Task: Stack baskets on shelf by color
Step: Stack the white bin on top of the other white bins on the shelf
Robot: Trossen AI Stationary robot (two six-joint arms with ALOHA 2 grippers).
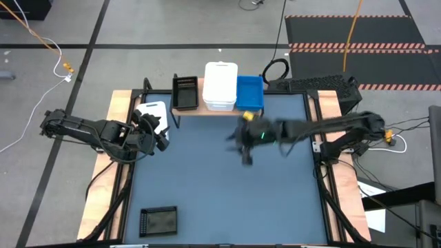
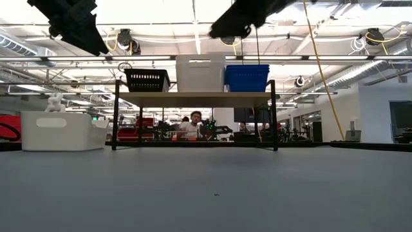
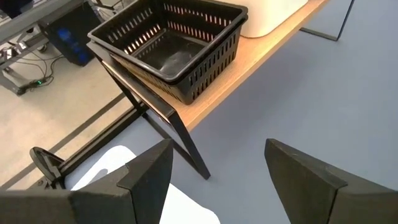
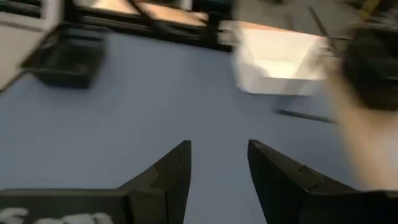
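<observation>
The shelf [image 1: 207, 109] stands at the table's far edge. It carries black baskets [image 1: 185, 92], nested as the left wrist view [image 3: 180, 50] shows, a white stack [image 1: 220, 85] and blue baskets [image 1: 249, 94]. One white basket [image 1: 153, 113] lies on its side on the mat by the shelf's left leg, and a black one [image 1: 158, 220] sits near the front left corner. My left gripper [image 1: 155, 135] [image 3: 217, 149] hovers open just in front of the white basket. My right gripper [image 1: 244, 146] [image 4: 219, 149] is open over the mat, in front of the blue baskets.
The dark blue mat [image 1: 220, 186] is bare in its middle and right half. In the low view both grippers, left [image 2: 71, 22] and right [image 2: 244, 16], hang high above the table. A person [image 2: 193, 122] sits in the room behind the shelf.
</observation>
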